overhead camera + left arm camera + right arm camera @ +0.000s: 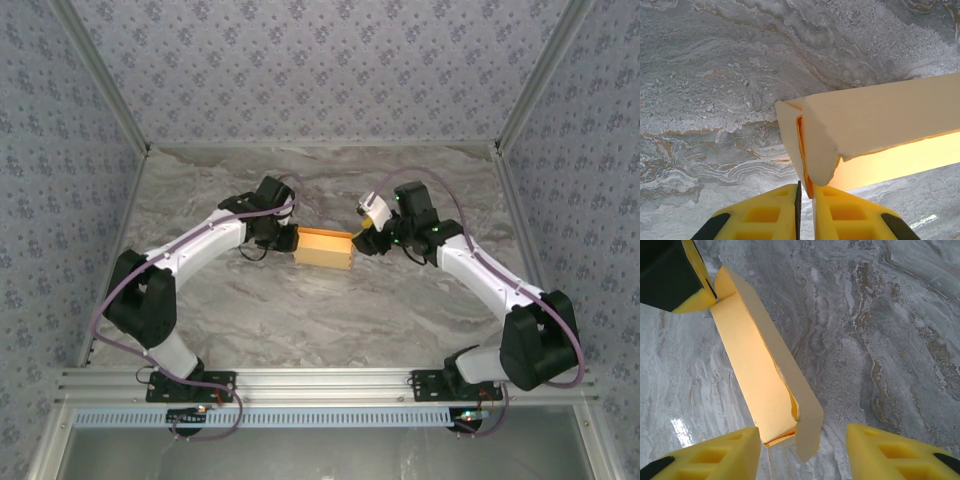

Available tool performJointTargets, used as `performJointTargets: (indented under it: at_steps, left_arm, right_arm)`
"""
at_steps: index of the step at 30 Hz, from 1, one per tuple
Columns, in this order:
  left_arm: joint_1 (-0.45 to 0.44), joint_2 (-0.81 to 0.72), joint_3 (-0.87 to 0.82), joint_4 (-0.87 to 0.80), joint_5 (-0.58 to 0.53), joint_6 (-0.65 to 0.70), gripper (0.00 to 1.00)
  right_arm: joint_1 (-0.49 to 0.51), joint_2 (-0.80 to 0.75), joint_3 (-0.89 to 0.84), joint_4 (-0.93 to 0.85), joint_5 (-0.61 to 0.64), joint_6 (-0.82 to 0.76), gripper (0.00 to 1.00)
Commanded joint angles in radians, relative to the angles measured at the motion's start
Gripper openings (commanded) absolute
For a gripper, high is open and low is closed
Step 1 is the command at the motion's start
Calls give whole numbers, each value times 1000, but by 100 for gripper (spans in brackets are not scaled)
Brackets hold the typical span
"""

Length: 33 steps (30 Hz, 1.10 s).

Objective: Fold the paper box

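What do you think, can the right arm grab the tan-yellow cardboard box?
Probably yes. The right gripper is open, and the near end of the tan-yellow cardboard box lies between its fingers, with nothing in between. The left gripper pinches the far end.

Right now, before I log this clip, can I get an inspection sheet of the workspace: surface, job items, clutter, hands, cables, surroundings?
Surface: grey marble-pattern table, glossy, no spills seen.
Job's things: paper box, tan-yellow, partly folded, long walls raised, end flaps loose, lying between the two hands.
Clutter: nothing seen.
Hands: left hand shut on one end flap of the box; right hand open, its fingers straddling the opposite end.
Cables: purple cables in slack loops, away from the box.
Surroundings: patterned walls on three sides; aluminium rail along the near edge.
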<state>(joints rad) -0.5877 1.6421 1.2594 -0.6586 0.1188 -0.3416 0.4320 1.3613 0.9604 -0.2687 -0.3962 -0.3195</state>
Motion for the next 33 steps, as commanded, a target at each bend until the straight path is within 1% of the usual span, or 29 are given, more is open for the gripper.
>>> performJointTargets:
  at_steps: [1,6,13,23,26,32,33]
  left_arm:
    - [-6,15,35,-35,-6,-5,14]
    - [-5,19,40,-47,-6,-7,14]
    - [-5,21,46,-47,-4,-13,14]
    - [-5,25,47,-52,0,-26,14]
    - [-5,25,47,-52,0,-31,14]
    - [-5,29,51,-50,2,-48,14]
    - [-5,29,49,-48,0,-52,14]
  right_arm:
    - [33,-7,-30,24,69,109,47]
    - [48,-8,-52,30,144,139,48]
    - [55,25,-43,37,169,158,47]
    - [97,64,-4,66,190,273,25]
    - [108,69,3,64,216,308,18]
    - [157,94,54,17,283,398,10]
    - [169,94,60,13,307,426,10]
